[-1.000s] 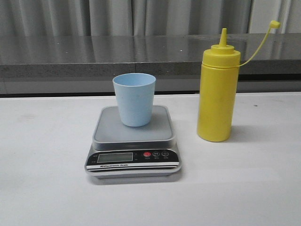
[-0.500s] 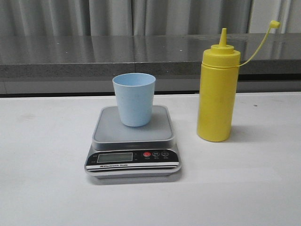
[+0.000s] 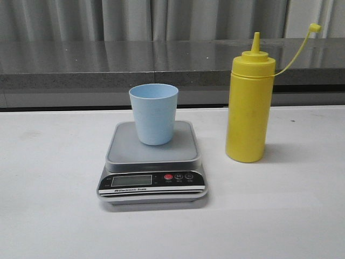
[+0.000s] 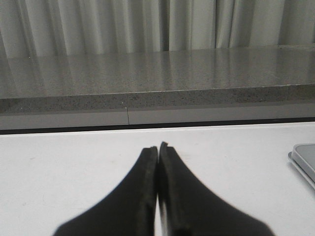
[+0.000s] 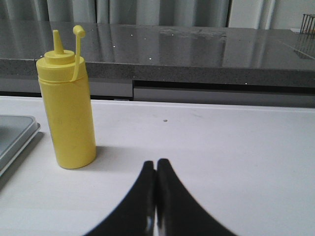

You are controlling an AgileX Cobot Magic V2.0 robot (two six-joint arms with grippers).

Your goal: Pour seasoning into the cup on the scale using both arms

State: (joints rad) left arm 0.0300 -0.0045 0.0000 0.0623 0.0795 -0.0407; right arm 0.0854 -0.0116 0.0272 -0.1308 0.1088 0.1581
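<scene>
So the seasoning bottle (image 3: 248,108) is standing upright on the white bench (image 3: 54,216), just to the right of the scale (image 3: 153,162), close to it but not touching. It's tall and yellow, with the pointed nozzle up top and the little cap (image 3: 315,27) hanging off its thin tether, sticking up and out to the right of the nozzle. So the nozzle is uncapped.

The scale sits flat on the bench with its black front panel facing the camera. You can see the LCD display (image 3: 131,181), but I can't read anything on it, plus one red button (image 3: 168,176) and two dark ones next to it. The pale blue cup (image 3: 153,113) stands upright on the scale's grey platform, roughly centred and a bit toward the back edge. From this angle I can't see whether anything is in it.

Neither arm shows in the front view. In the left wrist view the left hand (image 4: 158,147) has its fingers pressed together with nothing between them, hovering over bare bench, with just a corner of the scale at the edge of the shot. Right wrist view is the same deal: the right hand (image 5: 156,163) is pressed together and empty, well apart from the bottle.

Behind the scale there's a dark grey speckled ledge (image 3: 108,62) running along the back of the bench, with pale curtains (image 3: 81,19) behind that.
</scene>
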